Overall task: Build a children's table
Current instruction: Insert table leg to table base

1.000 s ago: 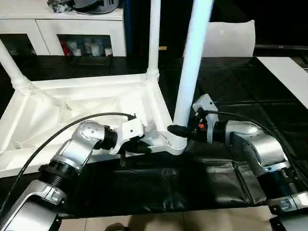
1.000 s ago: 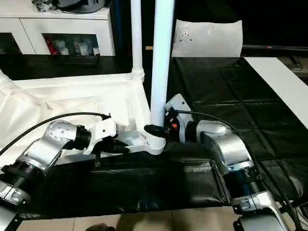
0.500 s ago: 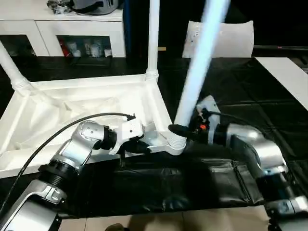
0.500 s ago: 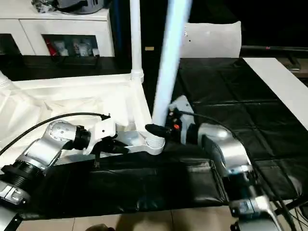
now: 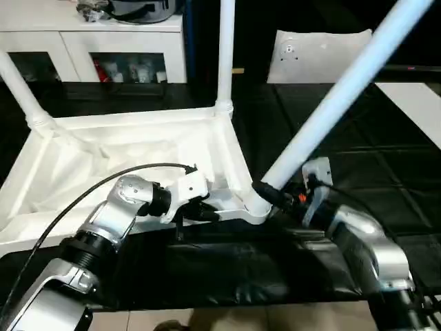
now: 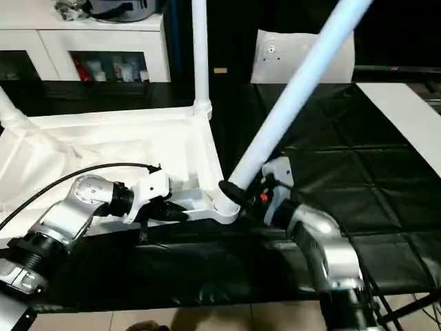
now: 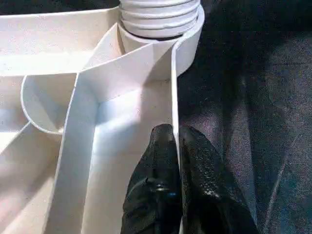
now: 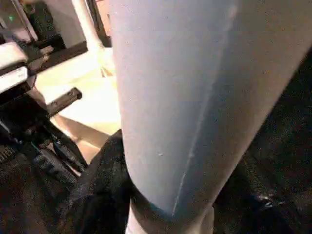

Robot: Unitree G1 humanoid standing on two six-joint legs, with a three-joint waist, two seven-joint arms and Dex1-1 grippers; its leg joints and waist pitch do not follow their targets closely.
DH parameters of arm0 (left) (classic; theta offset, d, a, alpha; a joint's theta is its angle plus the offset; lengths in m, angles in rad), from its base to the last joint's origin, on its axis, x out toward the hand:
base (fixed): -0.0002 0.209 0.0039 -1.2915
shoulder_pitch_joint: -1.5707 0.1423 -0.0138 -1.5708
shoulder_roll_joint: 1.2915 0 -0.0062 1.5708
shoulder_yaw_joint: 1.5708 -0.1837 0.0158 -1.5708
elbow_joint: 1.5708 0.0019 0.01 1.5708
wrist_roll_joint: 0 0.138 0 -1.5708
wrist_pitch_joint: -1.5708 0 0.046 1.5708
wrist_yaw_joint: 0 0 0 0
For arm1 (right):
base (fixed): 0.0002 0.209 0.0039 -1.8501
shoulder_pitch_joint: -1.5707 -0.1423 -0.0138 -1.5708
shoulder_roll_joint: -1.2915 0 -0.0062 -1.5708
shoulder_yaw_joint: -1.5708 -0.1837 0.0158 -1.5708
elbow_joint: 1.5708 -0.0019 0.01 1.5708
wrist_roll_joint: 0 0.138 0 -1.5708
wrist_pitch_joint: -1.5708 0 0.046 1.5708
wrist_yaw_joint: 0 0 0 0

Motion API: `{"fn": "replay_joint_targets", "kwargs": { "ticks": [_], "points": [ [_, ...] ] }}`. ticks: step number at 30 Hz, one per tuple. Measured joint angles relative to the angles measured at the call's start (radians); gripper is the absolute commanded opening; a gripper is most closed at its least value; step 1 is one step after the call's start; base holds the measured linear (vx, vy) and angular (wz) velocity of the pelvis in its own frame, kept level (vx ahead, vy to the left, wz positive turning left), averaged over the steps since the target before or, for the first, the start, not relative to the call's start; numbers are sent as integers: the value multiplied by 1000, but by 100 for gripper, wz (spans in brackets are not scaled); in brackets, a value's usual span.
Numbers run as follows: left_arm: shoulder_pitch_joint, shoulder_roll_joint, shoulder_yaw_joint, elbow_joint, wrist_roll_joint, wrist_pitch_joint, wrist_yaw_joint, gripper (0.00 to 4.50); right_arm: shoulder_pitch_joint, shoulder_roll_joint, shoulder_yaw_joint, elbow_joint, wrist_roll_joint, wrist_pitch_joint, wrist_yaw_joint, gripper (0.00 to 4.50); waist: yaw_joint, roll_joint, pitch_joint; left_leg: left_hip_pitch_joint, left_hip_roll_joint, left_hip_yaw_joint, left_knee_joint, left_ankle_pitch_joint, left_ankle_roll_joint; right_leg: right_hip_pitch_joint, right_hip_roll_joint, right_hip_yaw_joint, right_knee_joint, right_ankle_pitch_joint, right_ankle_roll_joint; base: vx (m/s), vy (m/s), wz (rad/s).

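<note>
The children's table lies upside down: its white tabletop shows its ribbed underside. Two legs stand upright in far corners, one at the far left and one at the far right. A third leg leans steeply to the right, its ribbed lower end at the near right corner socket. My right gripper is shut around this leg just above the socket. My left gripper is shut on the tabletop's thin near rim, a short way left of that socket.
A black cloth covers the work surface under and to the right of the tabletop. A white cabinet stands at the back left, a white flat bag at the back, and a white board at the right edge.
The leg in my right gripper has swung from upright to leaning far to the right, and my right arm has shifted with it. The left gripper has kept its hold on the rim.
</note>
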Motion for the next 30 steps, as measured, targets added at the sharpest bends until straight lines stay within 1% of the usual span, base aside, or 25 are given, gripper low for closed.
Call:
{"fn": "replay_joint_targets", "kwargs": {
  "ticks": [2, 6, 9, 12, 14, 17, 20, 22, 26, 30],
  "points": [
    [0, 1, 0, 2, 2, -2, 0, 0, 1, -16, 27, -14, -36, -24, -4, 189, -2, 1, -1, 0, 0, 0, 0, 0, 0, 0, 0, 0, 0, 0, 0, 0, 0, 0],
    [0, 1, -6, 0, 13, -10, 2, 0, -11, -63, 90, -31, -109, -71, 11, 189, -2, -1, -2, 1, 0, 0, 0, 0, 0, 1, 0, 0, 0, 0, 1, 0, 0, 0],
    [0, 9, -24, -4, 23, -40, 2, 0, -17, -81, 105, -33, -127, -76, 33, 189, -2, -6, -5, 2, 0, 0, -2, 0, 0, 2, 0, 0, -3, -1, 2, 0, 0, 0],
    [0, 22, -37, -12, 28, -61, -2, 0, -29, -84, 108, -23, -129, -76, 58, 189, -3, -9, -7, 2, 0, 0, -6, 0, 0, 3, 0, 0, -5, -1, 2, 0, 0, 0],
    [0, 34, -43, -16, 34, -78, -16, 0, -37, -86, 112, -16, -128, -76, 82, 189, -3, -13, -9, 2, 0, 0, -8, 0, 0, 2, 0, -1, -6, -2, 2, 0, 0, 0],
    [0, 52, -53, -22, 50, -99, -53, 0, -49, -86, 115, -3, -105, -72, 137, 189, -5, -18, -12, 3, 0, 1, -11, 0, 0, 2, 0, -1, -8, -2, 2, 0, 0, 0],
    [-14, 79, -73, -19, 54, -133, -120, 0, -60, -104, 143, -2, -77, -60, 216, 189, -4, -22, -11, 6, 0, 1, -14, 0, 0, 6, 0, -2, -14, -2, 2, 0, 0, 0],
    [-33, 85, -89, -7, 60, -144, -146, 0, -63, -112, 150, -9, -71, -46, 253, 189, -2, -22, -11, 9, 0, 1, -16, 0, 0, 11, 0, -3, -18, -2, 2, 0, 0, 0],
    [-59, 93, -103, 11, 72, -169, -163, 0, -48, -128, 162, -46, -72, -40, 266, 189, -1, -22, -11, 9, -1, 2, -19, 0, 0, 12, 0, -3, -21, -3, 2, 0, 0, 0],
    [-76, 92, -110, 31, 91, -186, -165, 0, -48, -136, 172, -61, -77, -40, 275, 189, -1, -21, -11, 13, -1, 2, -23, -1, -1, 14, 0, -3, -21, -6, 2, 0, 0, 0]
  ]
}}
